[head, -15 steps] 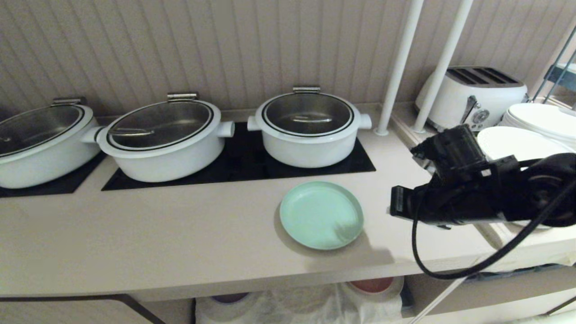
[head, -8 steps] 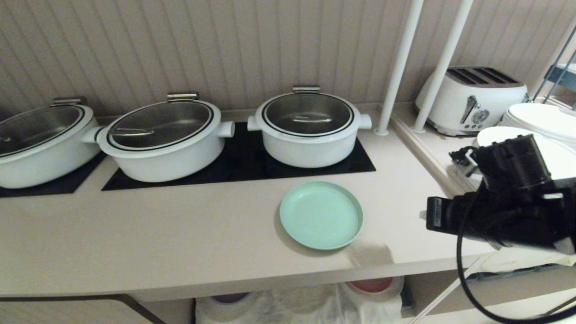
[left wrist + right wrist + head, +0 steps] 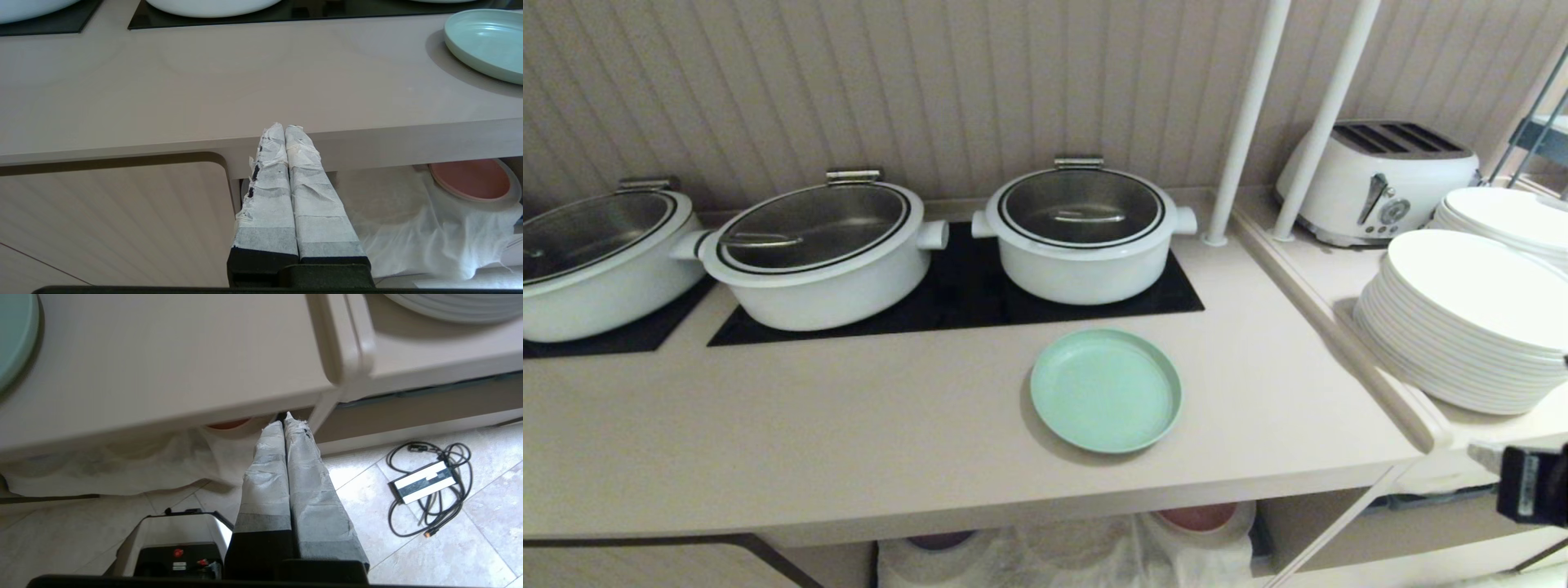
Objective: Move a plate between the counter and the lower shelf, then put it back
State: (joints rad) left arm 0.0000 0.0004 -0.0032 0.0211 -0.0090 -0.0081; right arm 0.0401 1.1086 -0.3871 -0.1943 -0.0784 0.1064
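Right pincer (image 3: 286,420): clenched, empty, its paper-wrapped fingers (image 3: 267,473) pressed flat together. Left pincer (image 3: 284,130): likewise clenched on nothing.

Head view. One dark piece of the right arm shows at the lower right border, below the bench's front edge. Plate (image 3: 1106,389): round, mint-green, matte, low raised rim, empty; lies flat on the bench (image 3: 768,441) near its front edge, in front of the right-hand pot and clear of the black hob panel (image 3: 964,302). Three white pots (image 3: 1082,237) with glass lids in a row along the back edge, on the hob panels; contents not readable through the lids. Side ledge at the bench's right end: white toaster (image 3: 1376,180) and two stacks of white plates (image 3: 1462,318). Lower shelf (image 3: 1078,555) under the front edge: white cloth, a pink plate (image 3: 1199,516) showing, a purple rim to its left.

Left wrist view. Left pincer points at the bench's front edge, well left of the mint plate, which sits near that edge. In the shelf recess the pink plate rests on a cloth-draped hump.

Right wrist view. Right pincer is below the bench's right front corner, tips level with the shelf opening, above tiled floor. A sliver of the mint plate shows on the bench top. White cloth drapes the shelf. On the floor: a power adapter (image 3: 425,482) with coiled cable.
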